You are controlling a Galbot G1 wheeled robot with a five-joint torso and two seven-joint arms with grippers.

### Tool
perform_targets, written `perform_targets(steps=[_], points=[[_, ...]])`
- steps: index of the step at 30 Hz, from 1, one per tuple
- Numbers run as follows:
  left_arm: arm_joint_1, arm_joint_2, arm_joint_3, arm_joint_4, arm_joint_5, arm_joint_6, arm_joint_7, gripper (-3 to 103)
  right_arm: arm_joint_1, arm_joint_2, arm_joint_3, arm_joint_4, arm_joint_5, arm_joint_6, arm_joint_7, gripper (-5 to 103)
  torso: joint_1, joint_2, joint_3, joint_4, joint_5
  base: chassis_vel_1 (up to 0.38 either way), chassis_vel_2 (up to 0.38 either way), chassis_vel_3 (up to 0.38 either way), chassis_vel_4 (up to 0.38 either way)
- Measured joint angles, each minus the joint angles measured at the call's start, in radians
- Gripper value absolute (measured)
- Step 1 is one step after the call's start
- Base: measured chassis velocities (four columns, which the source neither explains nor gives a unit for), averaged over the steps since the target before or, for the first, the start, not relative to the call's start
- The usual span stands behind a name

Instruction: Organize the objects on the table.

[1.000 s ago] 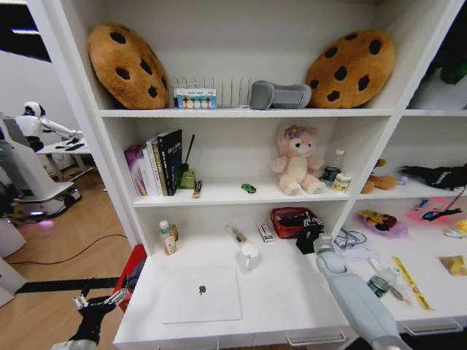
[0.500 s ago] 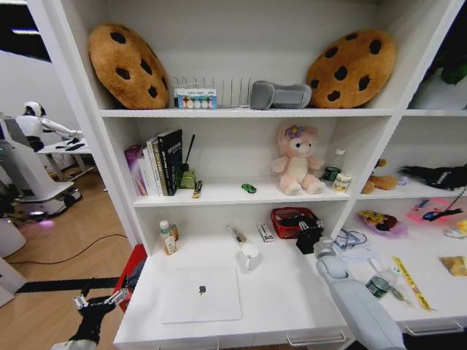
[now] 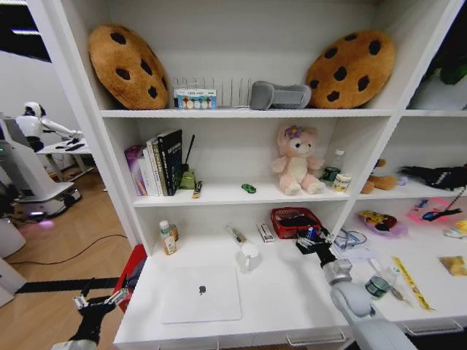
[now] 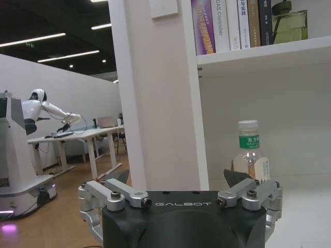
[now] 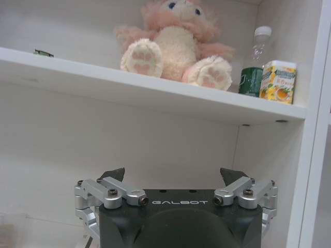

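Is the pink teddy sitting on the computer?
No, the pink plush toy sits up on a shelf, while the laptop lies bare on the table.

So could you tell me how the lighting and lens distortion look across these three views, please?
Head view: wide-angle, shelf uprights splay outward; the white table is evenly lit, with the laptop pale against it. Left wrist view: bright ceiling strips over a dark ceiling, left claw close to the lens. Right wrist view: soft shadow under the shelf, above the right claw.

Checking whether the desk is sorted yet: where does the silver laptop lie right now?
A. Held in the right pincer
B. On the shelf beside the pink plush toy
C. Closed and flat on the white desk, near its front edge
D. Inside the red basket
C: the silver laptop lies closed and flat on the white desk, near the front edge.
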Motion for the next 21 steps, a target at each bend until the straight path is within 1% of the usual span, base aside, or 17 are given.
perform_targets(steps=[1, 2, 5, 6, 7, 8, 9, 10, 12, 15, 17, 18, 21], points=[[0.0, 0.0, 0.0, 0.0, 0.0, 0.0, 0.0, 100, -0.066, 0.013, 0.05, 0.061, 0.0, -0.001, -0.001, 100, 0.0, 0.0, 0.0, 0.0002, 0.0001, 0.0, 0.0, 0.0, 0.0], [0.0, 0.0, 0.0, 0.0, 0.0, 0.0, 0.0, 100, -0.066, 0.013, 0.05, 0.061, 0.0, -0.001, -0.001, 100, 0.0, 0.0, 0.0, 0.0002, 0.0001, 0.0, 0.0, 0.0, 0.0], [0.0, 0.0, 0.0, 0.0, 0.0, 0.0, 0.0, 100, -0.184, 0.048, 0.131, 0.143, -0.015, 0.004, -0.008, 100, 0.0, 0.0, 0.0, -0.0002, 0.0001, 0.0, 0.0, 0.0, 0.0], [0.0, 0.0, 0.0, 0.0, 0.0, 0.0, 0.0, 100, -0.184, 0.048, 0.131, 0.143, -0.015, 0.004, -0.008, 100, 0.0, 0.0, 0.0, -0.0002, 0.0001, 0.0, 0.0, 0.0, 0.0], [0.0, 0.0, 0.0, 0.0, 0.0, 0.0, 0.0, 100, -0.214, 0.061, 0.15, 0.162, -0.019, 0.009, -0.01, 100, 0.0, 0.0, 0.0, -0.0004, 0.0002, 0.0, 0.0, 0.0, 0.0], [0.0, 0.0, 0.0, 0.0, 0.0, 0.0, 0.0, 100, -0.261, 0.089, 0.182, 0.193, -0.02, 0.021, -0.011, 100, 0.0, 0.0, 0.0, -0.0006, 0.0, 0.0, 0.0, 0.0, 0.0], [0.0, 0.0, 0.0, 0.0, 0.0, 0.0, 0.0, 100, -0.261, 0.089, 0.182, 0.193, -0.02, 0.021, -0.011, 100, 0.0, 0.0, 0.0, -0.0006, 0.0, 0.0, 0.0, 0.0, 0.0], [0.0, 0.0, 0.0, 0.0, 0.0, 0.0, 0.0, 100, -0.295, 0.111, 0.203, 0.218, -0.023, 0.028, -0.012, 100, 0.0, 0.0, 0.0, -0.0008, 0.0001, 0.0, 0.0, 0.0, 0.0], [0.0, 0.0, 0.0, 0.0, 0.0, 0.0, 0.0, 100, -0.33, 0.141, 0.223, 0.248, -0.045, 0.038, -0.009, 100, 0.0, 0.0, 0.0, -0.0004, 0.0, 0.0, 0.0, 0.0, 0.0], [0.0, 0.0, 0.0, 0.0, 0.0, 0.0, 0.0, 100, -0.349, 0.162, 0.232, 0.266, -0.058, 0.044, -0.003, 100, 0.0, 0.0, 0.0, 0.0002, 0.0001, 0.0, 0.0, 0.0, 0.0], [0.0, 0.0, 0.0, 0.0, 0.0, 0.0, 0.0, 100, -0.362, 0.176, 0.237, 0.276, -0.059, 0.049, -0.002, 100, 0.0, 0.0, 0.0, 0.0001, 0.0001, 0.0, 0.0, 0.0, 0.0], [0.0, 0.0, 0.0, 0.0, 0.0, 0.0, 0.0, 100, -0.372, 0.188, 0.24, 0.284, -0.061, 0.053, -0.001, 100, 0.0, 0.0, 0.0, -0.0004, 0.0001, 0.0, 0.0, 0.0, 0.0], [0.0, 0.0, 0.0, 0.0, 0.0, 0.0, 0.0, 100, -0.388, 0.21, 0.24, 0.295, -0.071, 0.062, -0.001, 100, 0.0, 0.0, 0.0, -0.0003, 0.0001, 0.0, 0.0, 0.0, 0.0]])
